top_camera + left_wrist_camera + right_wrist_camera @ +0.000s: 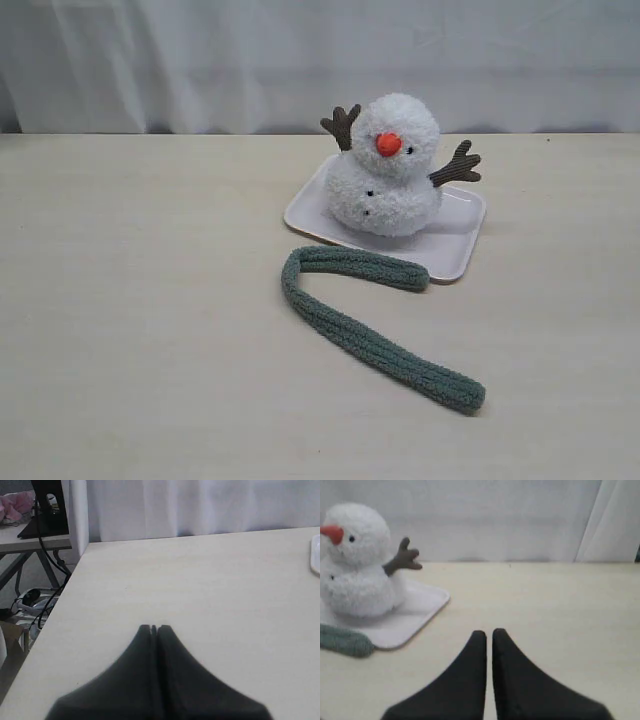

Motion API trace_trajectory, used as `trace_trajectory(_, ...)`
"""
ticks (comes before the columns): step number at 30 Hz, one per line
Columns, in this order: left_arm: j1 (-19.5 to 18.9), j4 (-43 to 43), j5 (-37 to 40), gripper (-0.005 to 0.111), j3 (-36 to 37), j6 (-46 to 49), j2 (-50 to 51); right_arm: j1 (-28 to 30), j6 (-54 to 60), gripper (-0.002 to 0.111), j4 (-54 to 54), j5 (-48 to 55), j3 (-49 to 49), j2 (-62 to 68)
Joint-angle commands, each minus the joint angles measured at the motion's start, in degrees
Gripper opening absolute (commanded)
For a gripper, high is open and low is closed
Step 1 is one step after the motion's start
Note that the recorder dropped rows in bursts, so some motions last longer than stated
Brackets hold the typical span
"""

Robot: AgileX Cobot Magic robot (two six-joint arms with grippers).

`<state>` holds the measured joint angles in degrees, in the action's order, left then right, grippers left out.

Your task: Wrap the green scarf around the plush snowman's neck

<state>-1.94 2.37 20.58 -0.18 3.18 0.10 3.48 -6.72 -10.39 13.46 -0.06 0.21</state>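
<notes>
The scarf lies flat on the desk, bent into a hook shape. Its short leg runs side to side along the front edge of the tray, and the rounded end of that leg rests on the tray's front rim. In my right wrist view that end shows as. From the bend at the left, the long leg runs diagonally toward the desk's front edge and to the right, and its far end lies well clear of the tray.

The snowman sits upright on the tray just behind the short leg, toward the desk's back edge and right of the middle. Its orange nose points to the front, slightly left. Its twig arms spread out to either side. Its neck is bare white fluff and the scarf is nowhere against it.

My right gripper hangs over bare desk to the right of the tray, with its jaws drawn together on nothing. My left gripper is pressed closed and empty too. It sits above the desk near the left edge, with only a sliver of the tray in its view. A white curtain hangs behind the back edge.
</notes>
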Motion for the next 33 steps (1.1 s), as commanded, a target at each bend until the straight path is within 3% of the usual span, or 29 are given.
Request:
trace_trajectory(1, -0.1, -0.1, -0.9, 0.000, 0.2, -0.2, -0.1, 0.4, 0.0, 0.004, -0.9, -14.4, 0.1, -0.2)
trace_trajectory(8, -0.1, -0.1, -0.9, 0.000, 0.2, -0.2, -0.1, 0.4, -1.7, 0.004, 0.0, -31.7, 0.1, -0.2)
trace_trajectory(13, -0.1, -0.1, -0.9, 0.000, 0.2, -0.2, -0.1, 0.4, -22.1, 0.004, 0.5, -49.6, 0.1, -0.2)
trace_trajectory(16, -0.1, -0.1, -0.7, 0.000, 0.2, -0.2, -0.1, 0.4, -27.1, 0.004, -2.4, -47.5, -1.8, -0.2)
trace_trajectory(19, -0.1, -0.1, -0.7, 0.000, 0.2, -0.2, -0.1, 0.4, -39.9, 0.004, -18.9, -31.8, -10.1, -0.2)
trace_trajectory(21, -0.1, -0.1, -0.7, 0.000, 0.2, -0.2, -0.1, 0.4, -54.3, 0.007, -33.2, -24.9, -15.1, 1.8)
trace_trajectory(29, -0.1, -0.1, -0.7, 0.000, 0.2, -0.2, -0.1, 0.4, -100.8, 0.048, -85.6, -28.0, -26.6, 16.1)
trace_trajectory(31, -0.1, -0.1, -0.7, 0.000, 0.2, -0.2, -0.1, 0.4, -104.4, 0.053, -89.6, -28.2, -28.2, 20.5)
trace_trajectory(33, -0.1, -0.1, -0.7, 0.000, 0.2, -0.2, -0.1, 0.5, -101.2, 0.053, -89.6, -25.4, -29.1, 25.2)
